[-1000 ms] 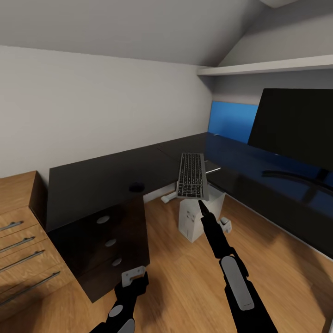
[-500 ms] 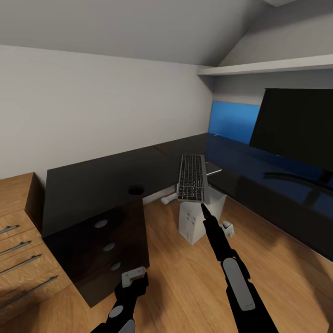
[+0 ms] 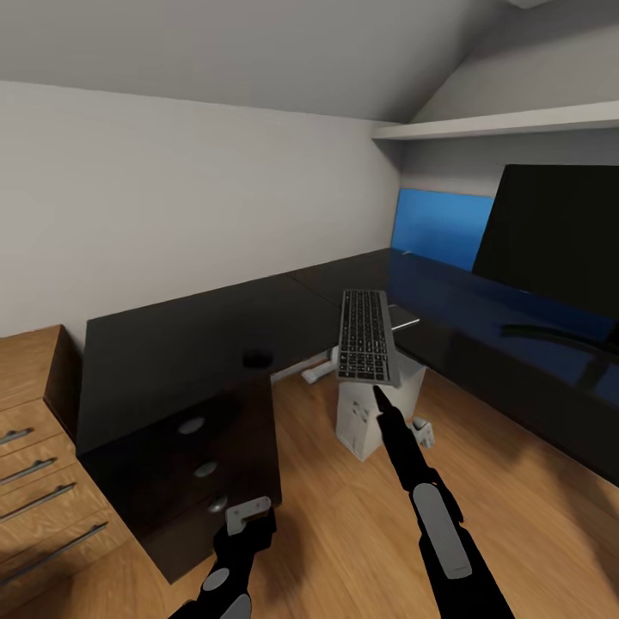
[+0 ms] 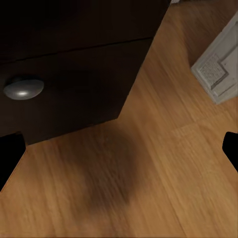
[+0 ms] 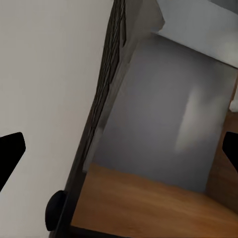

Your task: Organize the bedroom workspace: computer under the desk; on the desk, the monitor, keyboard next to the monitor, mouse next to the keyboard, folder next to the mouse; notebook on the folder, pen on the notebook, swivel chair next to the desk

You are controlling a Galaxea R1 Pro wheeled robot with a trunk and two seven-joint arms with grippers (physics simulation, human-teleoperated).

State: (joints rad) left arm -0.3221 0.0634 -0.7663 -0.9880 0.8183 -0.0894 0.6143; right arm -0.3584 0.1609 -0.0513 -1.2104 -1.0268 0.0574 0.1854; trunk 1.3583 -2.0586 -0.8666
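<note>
Currently aloft: the keyboard [image 3: 367, 335] is hanging in the air, keys up and tilted, its near short edge meeting the tip of the right gripper [image 3: 376, 392].
Right gripper: it is reaching forward with the keyboard at its tip. In the right wrist view its fingertips [image 5: 11, 149] are sitting at the frame's two sides and the keyboard [image 5: 106, 84] is showing edge-on, so I cannot tell how the fingers are set on it.
Left gripper: it [image 3: 249, 514] is hanging low by the black drawers [image 3: 202, 468], spread, with nothing in it. In the left wrist view its fingertips [image 4: 10, 153] are standing well apart with bare floor [image 4: 148, 173] between them.
Bench: its glossy black L-shaped top [image 3: 189, 331] is running along the wall and turning to the right.
Monitor: it [image 3: 559, 232] is standing on the bench's right wing, in front of a blue wall panel [image 3: 438, 228].
Mouse: it [image 3: 255, 357] is lying on the bench's left wing near the front edge, above the drawers.
Computer: it [image 3: 365, 413] is standing on the floor [image 3: 327, 516] in the bench's inner corner, below the keyboard. The left wrist view is catching its corner [image 4: 220, 69] beside a drawer with a round silver knob [image 4: 23, 87].
Oak drawers: they [image 3: 34, 447] are standing just beside the bench's left end.
</note>
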